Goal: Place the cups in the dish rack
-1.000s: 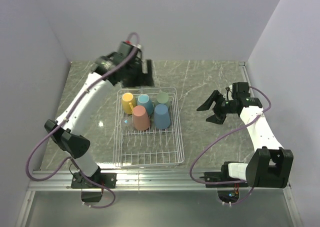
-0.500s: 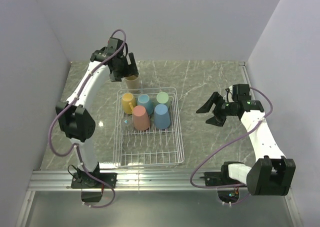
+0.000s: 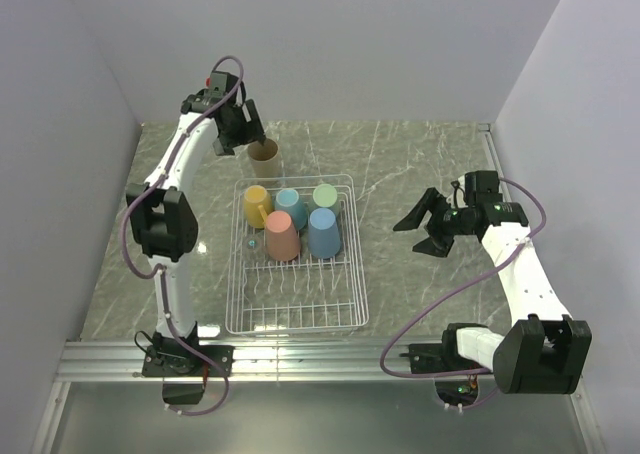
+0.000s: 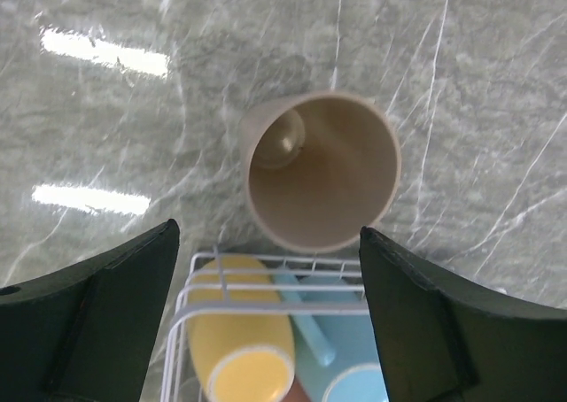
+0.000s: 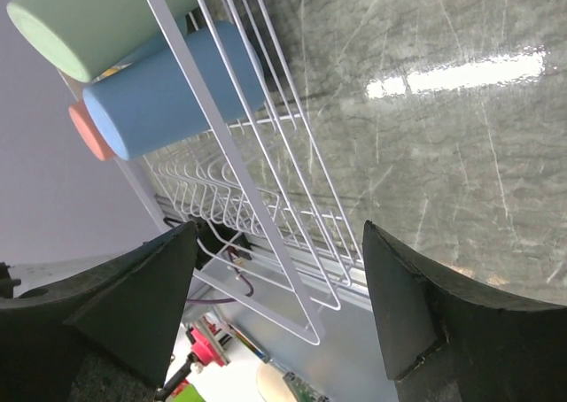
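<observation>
Left gripper [image 3: 240, 138]: jaws spread wide, nothing in them. It hangs at the upper left of the overhead frame, above the table [image 3: 420, 159], just up-left of the beige cup [image 3: 264, 158]. In the left wrist view the cup sits upper centre, framed by the two fingers [image 4: 106, 318] but clear of both, with a gap on each side and no contact.

Beige cup: upright, mouth up, standing on the table outside the dish rack [image 3: 300, 328]. It is just beside the rack's far rim, near the upper-left corner. Cannot tell if it touches the wire.

Rack: centre of the overhead frame, long side running top to bottom. Six cups are inside, all bunched in the upper half and packed close. Upper row, left to right: yellow mug [image 3: 256, 202], light-blue mug [image 3: 290, 206], green cup [image 3: 324, 195]. Lower row: clear glass, salmon-pink cup [image 3: 282, 238], blue cup [image 3: 323, 232]. The wrist views show closed ends on the yellow, green and blue ones, so those stand bottom-up.

Right gripper [image 3: 421, 232]: right of centre in the overhead frame, jaws wide apart, empty. It is above the table, well apart from the rack's right side, with its fingers pointing toward the rack. In the right wrist view the rack's side wires cross the upper left, with the green and blue cups behind them.
</observation>
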You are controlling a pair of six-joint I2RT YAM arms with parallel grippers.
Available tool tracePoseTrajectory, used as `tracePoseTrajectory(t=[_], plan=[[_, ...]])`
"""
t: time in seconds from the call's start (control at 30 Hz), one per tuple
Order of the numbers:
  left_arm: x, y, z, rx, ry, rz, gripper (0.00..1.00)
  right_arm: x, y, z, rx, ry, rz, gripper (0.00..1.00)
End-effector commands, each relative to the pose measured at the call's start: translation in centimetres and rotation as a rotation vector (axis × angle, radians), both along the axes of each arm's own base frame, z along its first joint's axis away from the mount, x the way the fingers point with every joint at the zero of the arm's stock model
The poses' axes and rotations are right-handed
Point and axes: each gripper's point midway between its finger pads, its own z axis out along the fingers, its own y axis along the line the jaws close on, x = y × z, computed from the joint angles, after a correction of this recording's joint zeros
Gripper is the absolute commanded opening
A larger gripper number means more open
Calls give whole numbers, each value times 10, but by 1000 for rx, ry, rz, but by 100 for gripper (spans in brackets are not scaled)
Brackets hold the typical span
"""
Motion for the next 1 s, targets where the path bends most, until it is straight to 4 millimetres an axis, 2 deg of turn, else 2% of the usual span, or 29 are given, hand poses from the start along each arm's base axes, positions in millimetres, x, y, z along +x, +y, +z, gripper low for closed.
tracePoseTrajectory(t=[0.0, 0.13, 0.27, 0.4, 0.43, 0.47, 0.5, 0.57, 0.7, 0.73, 0.8, 0.83, 0.9, 0.93, 0.97], plan=[[16, -6, 8, -11, -50, -25, 86, -4, -2, -1, -27, -9, 10, 82], [20, -6, -23, -1, 11, -19, 79, -6, -3, -2, -32, -8, 5, 82], [21, -9, -35, -15, 29, -27, 57, -6, -7, 0, -56, -14, -2, 82], [23, -12, -43, -23, 38, -38, 50, -6, -7, 1, -57, -12, -5, 82], [24, -12, -48, -27, 50, -39, 44, -6, -8, 2, -58, -13, -9, 82], [24, -14, -49, -32, 52, -44, 29, -6, -8, 2, -59, -15, -8, 82], [24, -14, -49, -36, 53, -46, 17, -5, -8, 3, -59, -17, -9, 82], [25, -17, -48, -49, 46, -51, 0, -5, -8, 4, -60, -17, -11, 82], [24, -12, -30, -50, 0, -38, 0, -2, -6, 8, -47, -25, -15, 82], [23, -6, -11, -58, -41, -26, 0, -1, -6, 12, -39, -30, -17, 82], [19, -2, 0, -104, -72, -10, 0, 6, -3, 26, -17, -63, -26, 82], [16, 6, 27, -139, -133, 5, 0, 9, 1, 34, 11, -84, -19, 83], [10, 1, 44, -248, -176, -15, 0, 21, 6, 57, 56, -152, -29, 84], [4, 8, 72, -284, -237, -12, 0, 24, 8, 63, 78, -160, -34, 84], [-3, 9, 74, -323, -237, -4, 0, 26, 14, 75, 122, -175, -21, 84]])
